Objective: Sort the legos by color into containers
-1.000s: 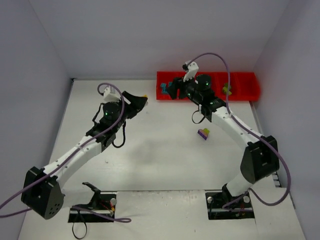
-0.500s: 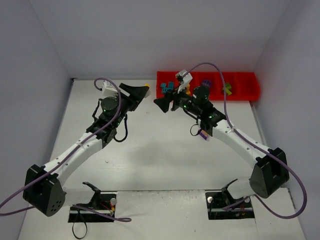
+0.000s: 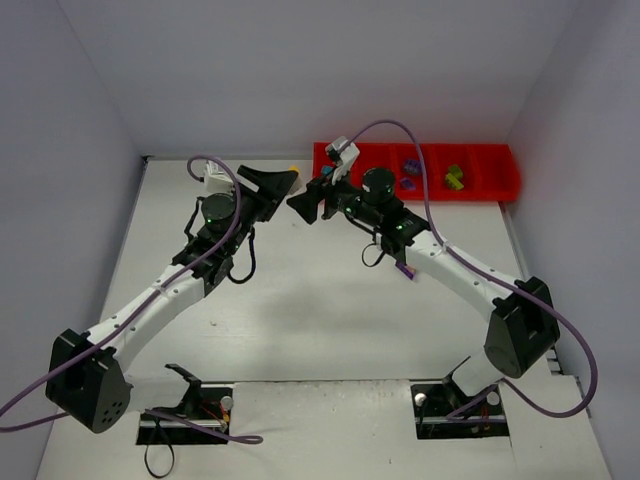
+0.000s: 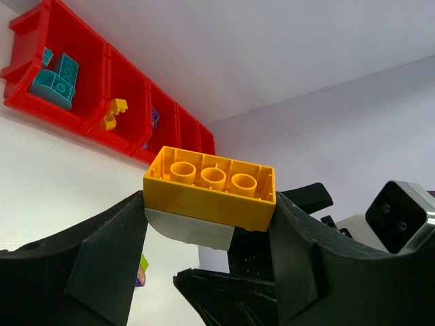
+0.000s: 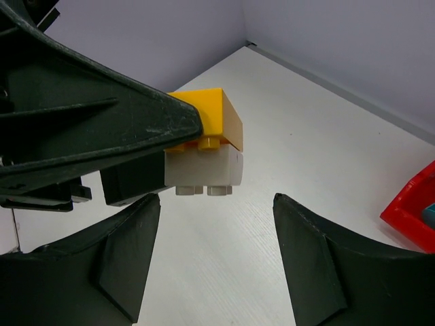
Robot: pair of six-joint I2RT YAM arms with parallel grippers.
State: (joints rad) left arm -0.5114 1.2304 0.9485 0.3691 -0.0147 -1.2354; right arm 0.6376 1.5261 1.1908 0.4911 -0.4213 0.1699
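Your left end effector point(image 4: 207, 214) clamps a yellow brick point(image 4: 212, 189) stacked on a white brick point(image 4: 190, 232), above the surface point(image 3: 300, 300) near the red tray point(image 3: 488, 190). Your right end effector point(image 5: 216, 234) faces that stack, jaws apart, grasping nothing.

Seen from above and behind the arm bases, the top view faces the far wall and takes in the whole white table point(image 3: 300, 320) from a distance. The left wrist view sits close behind the left gripper point(image 4: 207, 204), high over the table, facing right toward the far right corner along the red tray point(image 4: 88, 115) at the far edge. The right wrist view sits just as close behind the right gripper point(image 5: 216, 198), facing left toward the far left corner. Both wrist views share the yellow brick point(image 4: 211, 187), seen from opposite sides; all three show the tray.
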